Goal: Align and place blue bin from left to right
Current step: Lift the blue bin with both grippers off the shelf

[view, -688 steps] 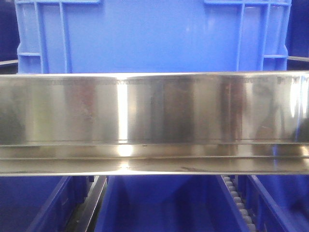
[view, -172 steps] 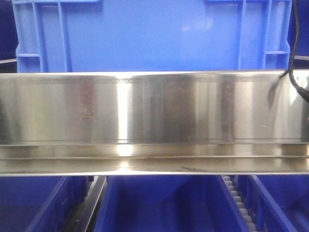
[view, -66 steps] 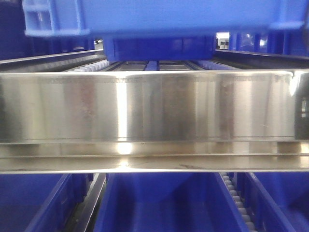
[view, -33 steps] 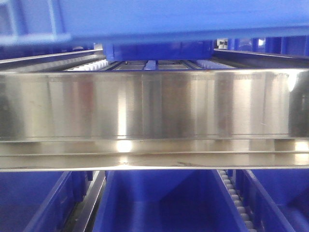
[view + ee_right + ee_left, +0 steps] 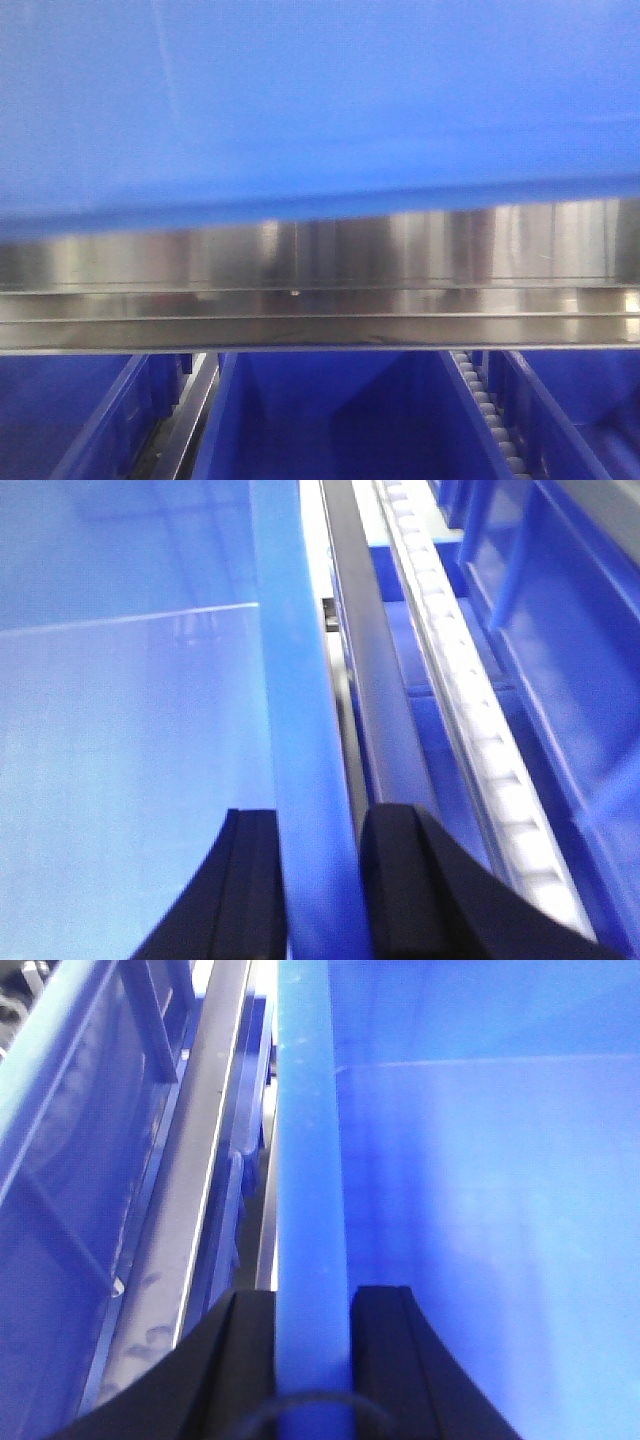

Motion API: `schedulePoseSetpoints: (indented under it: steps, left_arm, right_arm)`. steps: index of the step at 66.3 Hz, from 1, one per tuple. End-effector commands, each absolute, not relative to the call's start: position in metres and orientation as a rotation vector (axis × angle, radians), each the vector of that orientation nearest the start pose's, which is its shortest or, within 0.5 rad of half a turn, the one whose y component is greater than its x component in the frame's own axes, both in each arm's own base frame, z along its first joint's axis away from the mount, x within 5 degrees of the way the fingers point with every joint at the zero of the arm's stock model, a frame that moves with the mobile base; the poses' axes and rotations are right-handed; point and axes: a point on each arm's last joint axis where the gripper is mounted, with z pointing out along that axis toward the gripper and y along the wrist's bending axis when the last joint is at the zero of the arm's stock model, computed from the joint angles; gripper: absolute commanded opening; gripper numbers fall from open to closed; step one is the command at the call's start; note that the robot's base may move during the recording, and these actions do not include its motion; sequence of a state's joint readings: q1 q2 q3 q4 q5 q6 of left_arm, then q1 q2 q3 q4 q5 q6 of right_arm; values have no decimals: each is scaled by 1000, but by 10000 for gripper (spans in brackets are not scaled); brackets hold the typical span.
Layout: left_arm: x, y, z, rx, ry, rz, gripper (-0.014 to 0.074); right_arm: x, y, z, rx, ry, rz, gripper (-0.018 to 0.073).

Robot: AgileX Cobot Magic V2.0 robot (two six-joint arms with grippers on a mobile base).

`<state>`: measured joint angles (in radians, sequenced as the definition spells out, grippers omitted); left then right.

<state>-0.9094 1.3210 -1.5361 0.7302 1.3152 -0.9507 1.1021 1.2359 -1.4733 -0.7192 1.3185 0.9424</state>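
The blue bin [image 5: 320, 100] fills the front view above a polished steel rail [image 5: 320, 290], its smooth plastic wall blurred. Each thin side rim runs between black fingers: the left gripper [image 5: 315, 1302] clamps the left rim, the right gripper [image 5: 320, 822] the right, beside a white roller track [image 5: 470, 710]. Darker blue tubs [image 5: 330, 420] sit below the rail.

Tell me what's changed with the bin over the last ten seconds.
The bin was lifted from behind the rail and drawn toward the camera; it now fills the top of the front view, hiding part of the rail. The left claw and right claw each clamp one of its walls. Rail and lower tubs stayed put.
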Motion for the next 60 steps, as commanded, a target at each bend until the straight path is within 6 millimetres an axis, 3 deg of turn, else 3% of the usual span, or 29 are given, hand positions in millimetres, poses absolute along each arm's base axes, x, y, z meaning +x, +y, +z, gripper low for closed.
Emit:
schedulePoseSetpoints:
  steps: [1,30,60]
  left_arm:
    - [191,-175,452,20,2159,-171,-111]
    - [192,-171,464,27,2075,-171,-111]
    - [196,-161,480,48,2076,-205,-111]
  right_arm:
    - [143,182,453,-205,2143,228,-79]
    - [138,188,445,-230,2155,235,-79]
    - [147,178,467,-213,2103,267,-80]
